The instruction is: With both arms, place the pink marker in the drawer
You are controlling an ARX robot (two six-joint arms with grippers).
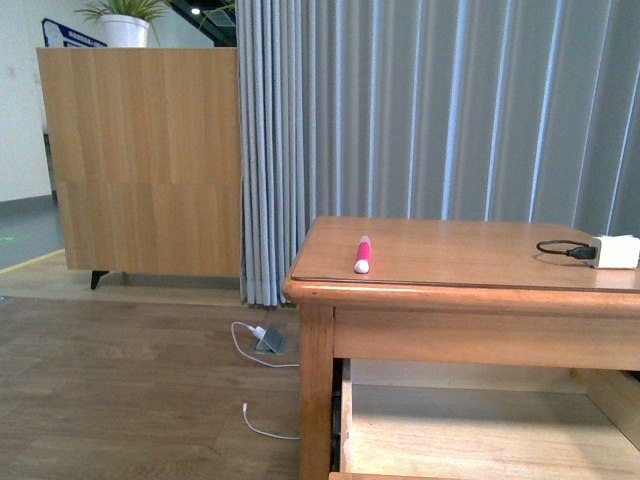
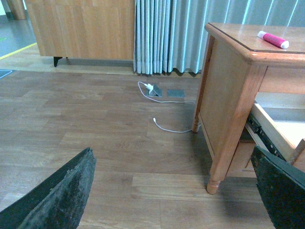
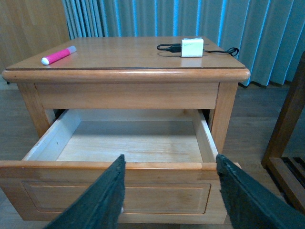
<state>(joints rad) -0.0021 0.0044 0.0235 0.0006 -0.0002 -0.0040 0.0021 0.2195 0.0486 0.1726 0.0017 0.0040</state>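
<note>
A short, bright pink marker (image 1: 362, 255) with a whitish end lies flat on the cabinet's glossy wooden surface (image 1: 450, 262), near its front left corner as the robot faces it. The whitish end points toward the front edge. The pen is untouched by either arm.

Well apart from it, at the right of the same surface, sits a white charger (image 1: 615, 251) with a black cable (image 1: 558, 247) plugged in.

Directly below the surface, the upper drawer (image 3: 109, 165) stands pulled out. Its panelled front faces the robot, and only its pale wood floor and side walls show inside.

The right arm's jaws are spread apart in front of the drawer front, gripping nothing. The left arm's jaws, off the cabinet's left side above the wood floor (image 2: 95, 129), are likewise wide apart. A white cord (image 2: 164, 128) trails across the floor beside the cabinet leg.
</note>
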